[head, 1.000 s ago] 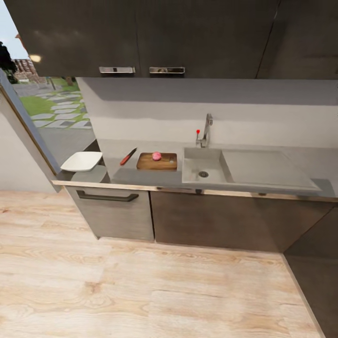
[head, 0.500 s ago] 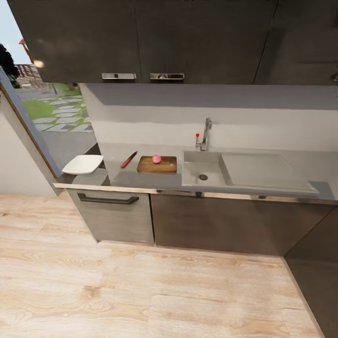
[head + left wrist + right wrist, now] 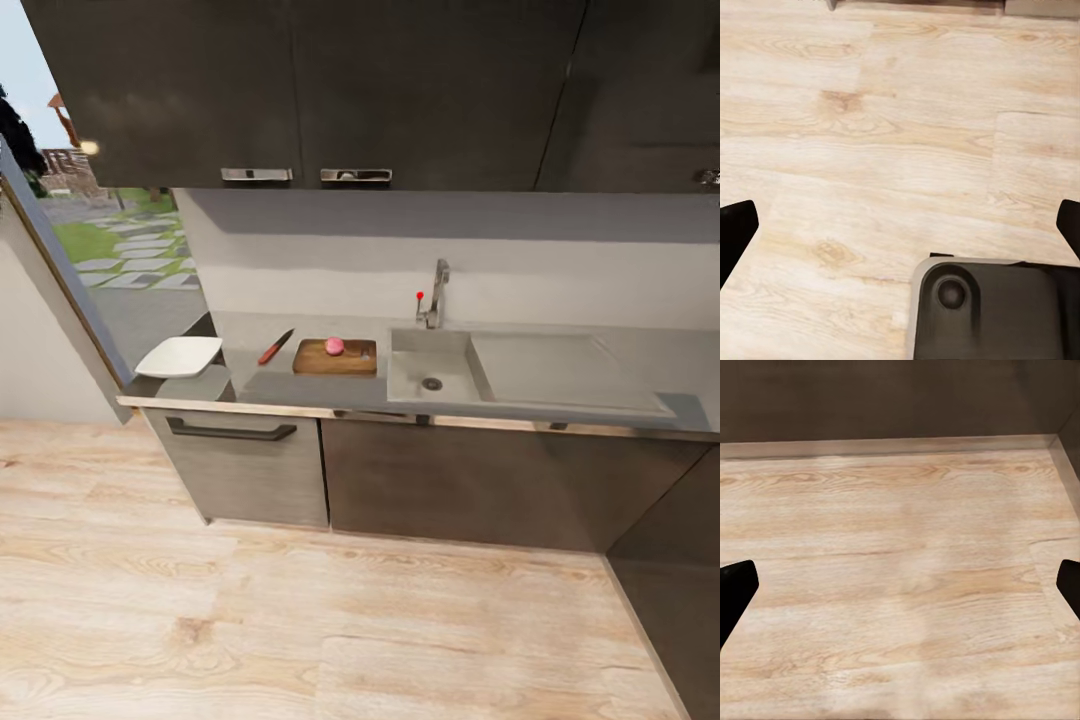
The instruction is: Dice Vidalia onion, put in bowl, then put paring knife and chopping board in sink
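White bowl (image 3: 179, 356) sat at the left end of the grey countertop (image 3: 300, 385); next came the paring knife (image 3: 274, 347), then the Vidalia onion (image 3: 334, 346) on the chopping board (image 3: 336, 358), then the sink (image 3: 435, 368). Both wrist views showed the left gripper (image 3: 900, 225) and right gripper (image 3: 900, 585) spread wide above the wooden floor (image 3: 300, 620).

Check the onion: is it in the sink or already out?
Out. The Vidalia onion sits whole on the chopping board, left of the sink, whose basin shows bare matte grey around the drain.
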